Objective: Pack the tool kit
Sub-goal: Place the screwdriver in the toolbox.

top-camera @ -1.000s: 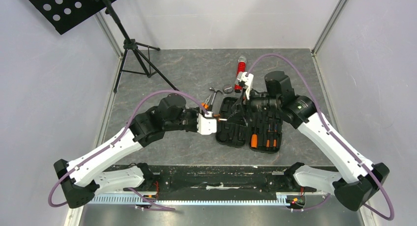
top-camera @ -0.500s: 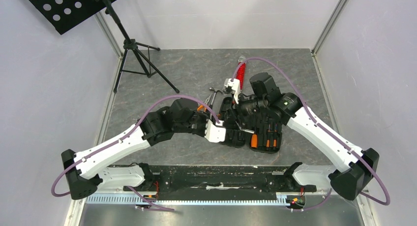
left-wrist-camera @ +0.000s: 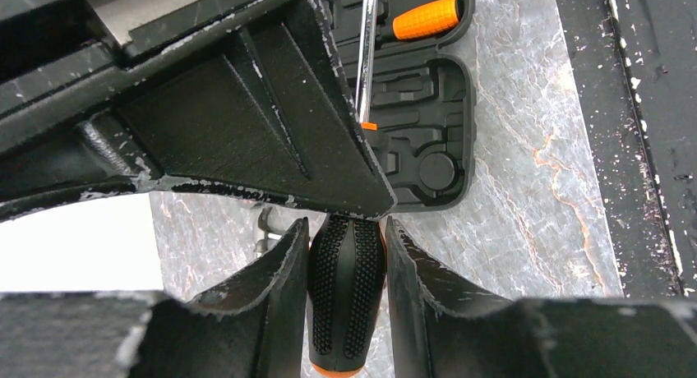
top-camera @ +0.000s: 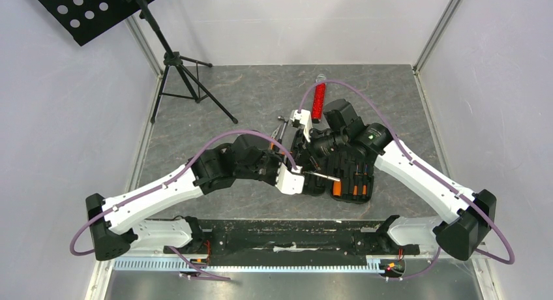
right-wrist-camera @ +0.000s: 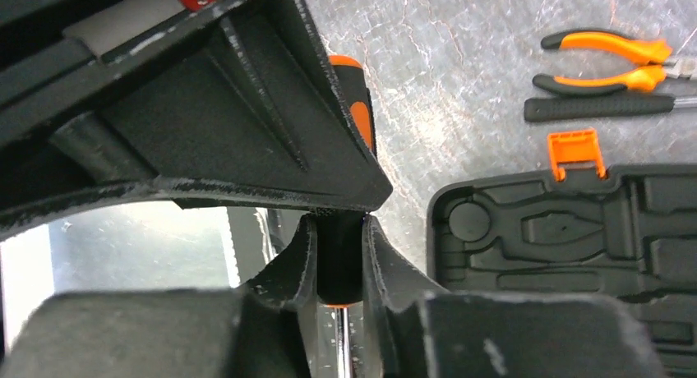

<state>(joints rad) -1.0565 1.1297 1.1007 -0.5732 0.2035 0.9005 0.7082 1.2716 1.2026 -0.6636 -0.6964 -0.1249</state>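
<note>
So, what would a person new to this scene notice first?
In the centre, both hands meet at the open black case. The left hand grips a screwdriver, its shaft over the case; the right hand clasps the same screwdriver. Orange-handled pliers lie outside it.

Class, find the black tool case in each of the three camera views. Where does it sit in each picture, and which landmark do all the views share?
Top external: the tool case lies open just right of centre, partly under the arms.
Left wrist: the tool case is at upper right.
Right wrist: the tool case is at lower right.
Shared landmark: the grey marbled table beneath it.
</note>
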